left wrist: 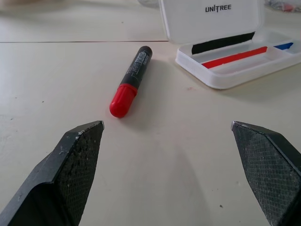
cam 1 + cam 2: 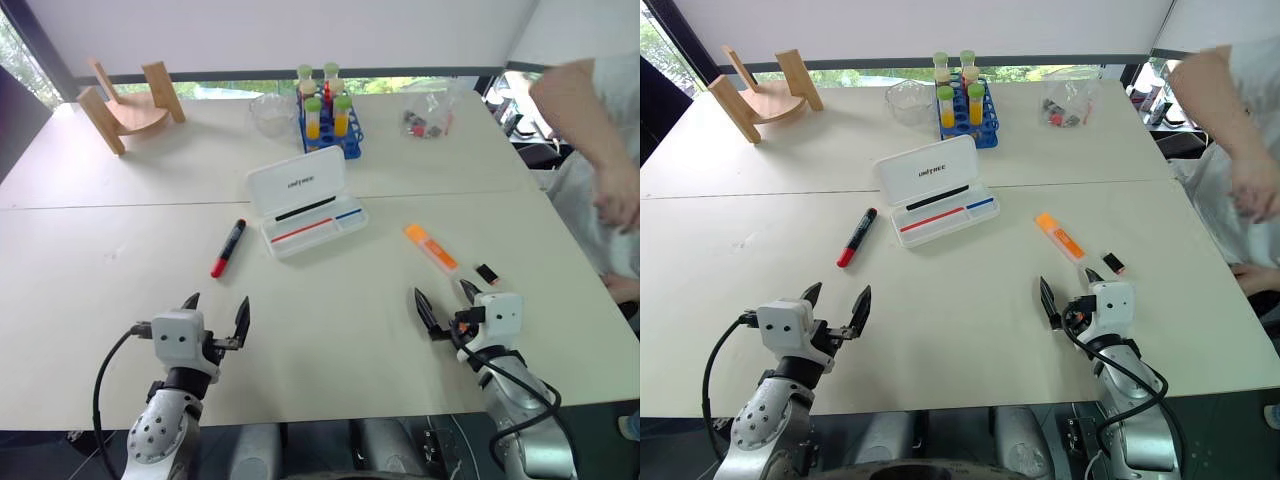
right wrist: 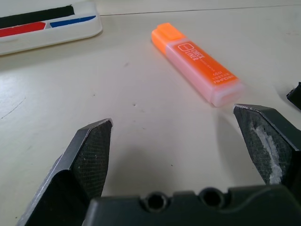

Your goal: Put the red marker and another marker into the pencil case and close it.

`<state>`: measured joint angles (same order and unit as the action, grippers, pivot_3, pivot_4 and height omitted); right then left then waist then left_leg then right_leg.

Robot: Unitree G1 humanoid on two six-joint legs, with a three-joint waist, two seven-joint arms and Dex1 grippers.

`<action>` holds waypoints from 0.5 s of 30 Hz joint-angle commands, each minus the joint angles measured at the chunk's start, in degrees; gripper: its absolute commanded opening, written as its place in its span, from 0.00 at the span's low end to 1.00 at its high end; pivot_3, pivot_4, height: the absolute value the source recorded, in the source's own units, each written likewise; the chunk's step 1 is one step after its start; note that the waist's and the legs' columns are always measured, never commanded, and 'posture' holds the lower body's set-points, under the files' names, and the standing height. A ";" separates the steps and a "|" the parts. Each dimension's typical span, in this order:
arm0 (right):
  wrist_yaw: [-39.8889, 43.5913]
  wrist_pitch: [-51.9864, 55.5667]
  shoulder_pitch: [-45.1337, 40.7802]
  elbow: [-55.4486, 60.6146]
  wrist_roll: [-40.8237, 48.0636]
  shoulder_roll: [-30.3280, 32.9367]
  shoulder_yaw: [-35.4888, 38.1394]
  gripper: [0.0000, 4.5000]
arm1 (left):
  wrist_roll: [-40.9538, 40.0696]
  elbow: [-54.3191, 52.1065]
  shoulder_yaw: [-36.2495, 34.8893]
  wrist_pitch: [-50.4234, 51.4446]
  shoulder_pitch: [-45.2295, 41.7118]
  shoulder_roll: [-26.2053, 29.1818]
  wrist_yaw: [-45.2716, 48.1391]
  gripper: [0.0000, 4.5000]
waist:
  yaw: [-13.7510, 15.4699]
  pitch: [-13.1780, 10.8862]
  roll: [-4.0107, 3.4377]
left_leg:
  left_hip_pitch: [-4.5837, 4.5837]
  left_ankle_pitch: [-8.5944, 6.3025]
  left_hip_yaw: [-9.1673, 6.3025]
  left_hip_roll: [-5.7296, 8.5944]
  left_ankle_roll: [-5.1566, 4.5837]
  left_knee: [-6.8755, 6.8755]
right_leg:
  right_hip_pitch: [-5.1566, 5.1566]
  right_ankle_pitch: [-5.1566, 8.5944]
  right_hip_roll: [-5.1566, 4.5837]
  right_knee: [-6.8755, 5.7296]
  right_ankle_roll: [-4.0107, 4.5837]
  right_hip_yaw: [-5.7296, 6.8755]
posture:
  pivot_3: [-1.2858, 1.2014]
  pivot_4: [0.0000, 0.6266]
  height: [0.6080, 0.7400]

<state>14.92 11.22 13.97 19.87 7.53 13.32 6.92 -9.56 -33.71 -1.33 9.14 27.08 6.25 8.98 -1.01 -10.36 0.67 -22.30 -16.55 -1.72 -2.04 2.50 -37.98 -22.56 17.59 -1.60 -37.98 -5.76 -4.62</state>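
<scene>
wooden stand at table's far left corner, blue rack of capped tubes at far edge middle, clear bowl just left of rack, clear bag of small parts toward far right corner, small black block near right edge, person's arm past right edge

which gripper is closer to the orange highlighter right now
Right. The right gripper sits open just short of the orange highlighter, which lies straight ahead of it. The left gripper, also open, is far across the table, facing the red marker.
</scene>
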 commanded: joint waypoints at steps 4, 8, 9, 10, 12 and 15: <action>-0.14 -0.58 -0.03 1.55 0.06 0.38 0.44 1.00 | -2.20 -1.75 -0.74 -0.12 0.32 0.06 0.75 1.00 | 0.00 0.00 0.00 | 0.00 0.00 0.00 0.00 0.00 0.00 | 0.00 0.00 0.00 0.00 0.00 0.00 | 0.52 0.24 1.00; -0.28 -0.01 -0.50 1.93 0.06 0.57 0.61 1.00 | -2.11 -1.89 -0.83 -0.22 0.51 0.28 0.65 1.00 | -0.01 0.00 0.00 | 0.00 0.00 0.00 0.00 0.00 0.00 | 0.00 0.00 0.00 0.00 0.00 0.00 | 0.52 0.24 1.00; -0.32 0.09 -0.61 1.98 0.05 0.60 0.65 1.00 | -2.07 -1.88 -0.82 -0.29 0.50 0.33 0.63 1.00 | -0.01 0.00 0.00 | 0.00 0.00 0.00 0.00 0.00 0.00 | 0.00 0.00 0.00 0.00 0.00 0.00 | 0.52 0.24 1.00; -0.36 0.17 -0.69 2.03 0.05 0.62 0.66 1.00 | -2.04 -1.88 -0.80 -0.36 0.48 0.35 0.60 1.00 | -0.01 0.00 0.00 | 0.00 0.00 0.00 0.00 0.00 0.00 | 0.00 0.00 0.00 0.00 0.00 0.00 | 0.52 0.24 1.00; -0.45 0.39 -0.85 2.23 0.02 0.66 0.67 1.00 | -1.97 -1.83 -0.76 -0.50 0.41 0.38 0.57 1.00 | 0.00 0.00 0.00 | 0.00 0.00 0.00 0.00 0.00 0.00 | 0.00 0.00 0.00 0.00 0.00 0.00 | 0.52 0.24 1.00; -0.53 0.71 -0.92 2.68 0.00 0.74 0.69 1.00 | -1.98 -1.75 -0.73 -0.57 0.34 0.43 0.61 1.00 | 0.00 0.00 0.00 | 0.00 0.00 0.00 0.00 0.00 0.00 | 0.00 0.00 0.00 0.00 0.00 0.00 | 0.52 0.24 1.00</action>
<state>14.58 12.13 13.38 20.06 7.52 13.49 6.95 -11.44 -33.72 -1.33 9.62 27.28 6.51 9.58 -1.01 -10.36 0.67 -22.30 -16.55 -1.72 -2.04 2.50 -37.97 -22.56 17.59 -1.60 -37.98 -5.76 -4.62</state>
